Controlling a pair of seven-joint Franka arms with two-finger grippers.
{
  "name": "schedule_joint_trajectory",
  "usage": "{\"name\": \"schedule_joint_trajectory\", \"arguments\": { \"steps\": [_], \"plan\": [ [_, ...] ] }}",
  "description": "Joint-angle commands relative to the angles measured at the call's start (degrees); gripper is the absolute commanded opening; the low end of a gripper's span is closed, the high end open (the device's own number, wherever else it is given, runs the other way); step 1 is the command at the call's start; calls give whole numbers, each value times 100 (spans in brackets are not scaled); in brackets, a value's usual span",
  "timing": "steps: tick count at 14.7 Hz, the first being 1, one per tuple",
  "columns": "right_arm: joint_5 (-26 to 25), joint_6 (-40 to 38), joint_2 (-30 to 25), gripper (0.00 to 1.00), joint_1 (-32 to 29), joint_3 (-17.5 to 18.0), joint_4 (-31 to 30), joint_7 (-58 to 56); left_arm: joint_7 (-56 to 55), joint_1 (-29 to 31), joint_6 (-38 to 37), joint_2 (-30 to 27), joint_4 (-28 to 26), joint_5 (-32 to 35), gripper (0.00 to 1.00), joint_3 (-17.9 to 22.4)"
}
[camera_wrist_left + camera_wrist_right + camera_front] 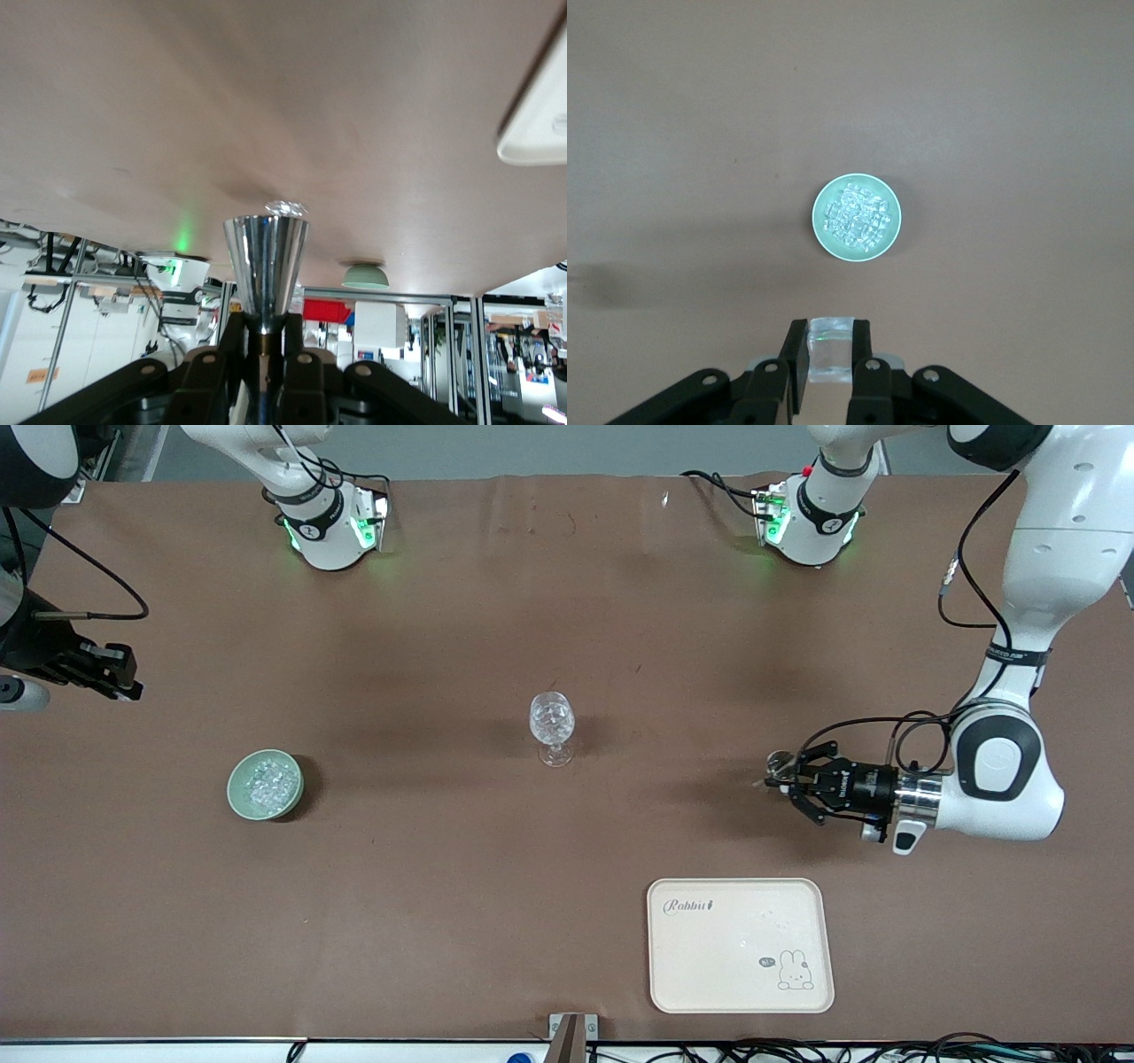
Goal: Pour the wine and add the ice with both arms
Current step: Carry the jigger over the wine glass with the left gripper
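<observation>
A clear stemmed glass [552,726] stands upright mid-table, its bowl glinting. A green bowl [265,783] heaped with ice [268,781] sits toward the right arm's end. In the right wrist view the bowl [856,216] lies below my right gripper [830,332], which is shut on one clear ice cube [830,356]. In the front view that gripper [124,682] hangs high at the table's edge. My left gripper [780,772] is shut on a shiny metal cone-shaped cup [266,266], held roughly upright.
A cream tray [741,945] with a rabbit print lies near the front edge, below the left gripper in the front view. It also shows in the left wrist view [536,115]. The two arm bases [332,522] [811,518] stand along the table's back edge.
</observation>
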Motion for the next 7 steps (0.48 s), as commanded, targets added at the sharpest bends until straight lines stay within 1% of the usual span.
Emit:
{"name": "schedule_joint_trajectory", "arguments": {
  "steps": [1, 4, 7],
  "plan": [
    [27, 51, -59, 3, -1, -5, -72, 51, -445, -363, 440, -269, -82, -121, 1, -84],
    [27, 60, -59, 3, -10, -5, -72, 43, -972, -759, 924, -444, -91, -112, 1, -260],
    [27, 60, -59, 3, -19, -5, -89, 25, -1613, -1250, 1346, -655, -91, -94, 1, -278]
  ]
}}
